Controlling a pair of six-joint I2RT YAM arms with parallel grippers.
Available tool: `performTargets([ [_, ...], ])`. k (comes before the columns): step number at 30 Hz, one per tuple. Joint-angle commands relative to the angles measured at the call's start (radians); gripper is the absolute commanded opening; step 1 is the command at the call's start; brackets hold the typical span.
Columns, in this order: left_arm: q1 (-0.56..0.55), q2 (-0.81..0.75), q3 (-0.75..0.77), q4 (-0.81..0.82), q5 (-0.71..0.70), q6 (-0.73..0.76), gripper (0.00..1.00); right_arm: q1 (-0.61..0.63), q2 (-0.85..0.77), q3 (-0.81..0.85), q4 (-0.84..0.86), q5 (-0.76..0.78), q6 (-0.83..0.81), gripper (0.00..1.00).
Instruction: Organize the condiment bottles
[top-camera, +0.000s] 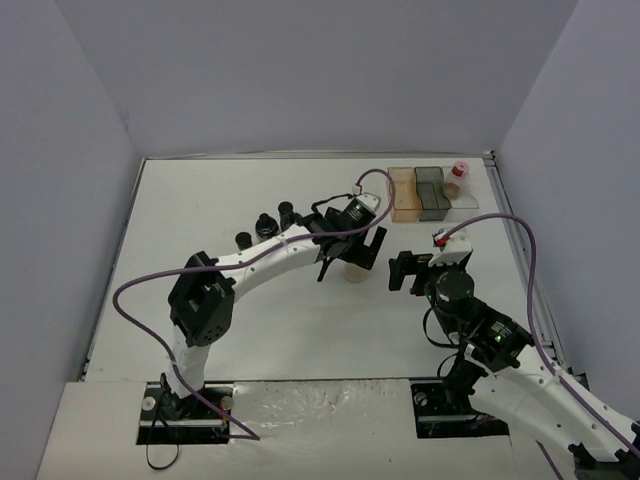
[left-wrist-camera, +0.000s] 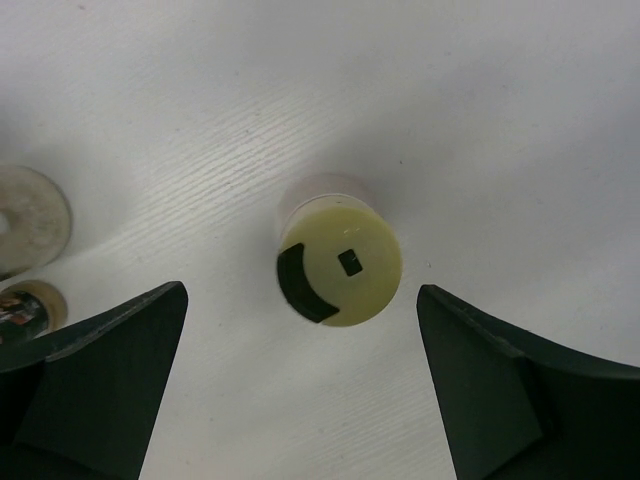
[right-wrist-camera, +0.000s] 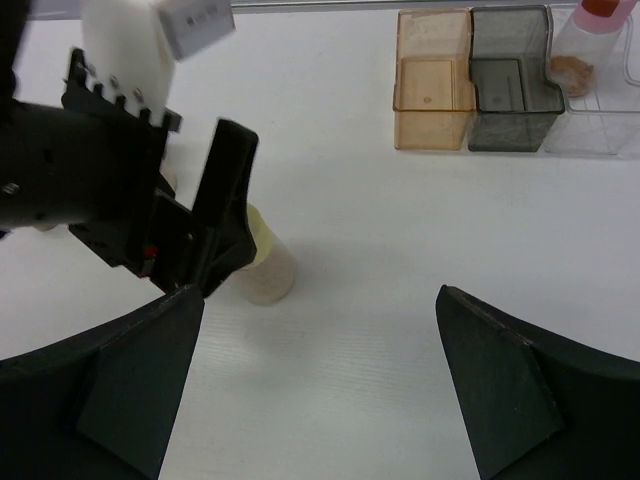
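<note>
A yellow-capped jar (top-camera: 355, 272) stands upright on the white table, mid-table. My left gripper (top-camera: 350, 250) hovers right above it, open; in the left wrist view the cap (left-wrist-camera: 345, 262) lies between the spread fingers, untouched, and the gripper (left-wrist-camera: 302, 298) holds nothing. My right gripper (top-camera: 404, 270) is open and empty, just right of that jar; its view shows the jar (right-wrist-camera: 265, 268) partly behind the left gripper (right-wrist-camera: 190, 230). Three black-capped jars (top-camera: 265, 226) stand in a row behind the left arm. A pink-capped jar (top-camera: 458, 178) stands in the tray's clear compartment.
The tray (top-camera: 420, 192) of amber, grey and clear compartments sits at the back right; it also shows in the right wrist view (right-wrist-camera: 432, 85). Two round objects (left-wrist-camera: 25, 220) sit at the left edge of the left wrist view. Grey walls enclose the table.
</note>
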Motion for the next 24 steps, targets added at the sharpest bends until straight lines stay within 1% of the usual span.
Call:
performTargets([
  [1,0.083,-0.269,0.026,-0.004,-0.048,0.004,0.97,0.002,0.106,0.076,0.085,-0.042,-0.047,0.99],
  [4,0.127,-0.375,-0.011,-0.014,-0.094,0.020,0.97,0.003,0.176,0.092,0.129,-0.093,-0.080,1.00],
  [8,0.233,-0.577,-0.131,-0.022,-0.141,0.030,0.97,0.002,0.360,0.131,0.201,-0.151,-0.141,1.00],
  [11,0.340,-0.721,-0.228,-0.027,-0.191,0.050,0.97,-0.018,0.492,0.146,0.293,-0.196,-0.159,1.00],
  [12,0.347,-0.748,-0.257,-0.029,-0.200,0.057,0.97,-0.033,0.524,0.153,0.308,-0.200,-0.163,1.00],
  [14,0.452,-0.821,-0.352,-0.041,-0.196,0.081,0.97,-0.090,0.622,0.195,0.342,-0.294,-0.163,1.00],
  [16,0.508,-0.856,-0.405,-0.043,-0.192,0.089,0.97,-0.112,0.664,0.213,0.358,-0.322,-0.163,1.00],
  [18,0.580,-0.926,-0.491,-0.031,-0.196,0.100,0.97,-0.132,0.737,0.235,0.390,-0.336,-0.172,1.00],
  [21,0.615,-0.997,-0.562,0.007,-0.230,0.107,0.97,-0.145,0.817,0.272,0.407,-0.373,-0.195,0.99],
  [24,0.620,-1.029,-0.634,0.036,-0.284,0.123,0.97,-0.145,0.872,0.291,0.425,-0.426,-0.220,0.96],
])
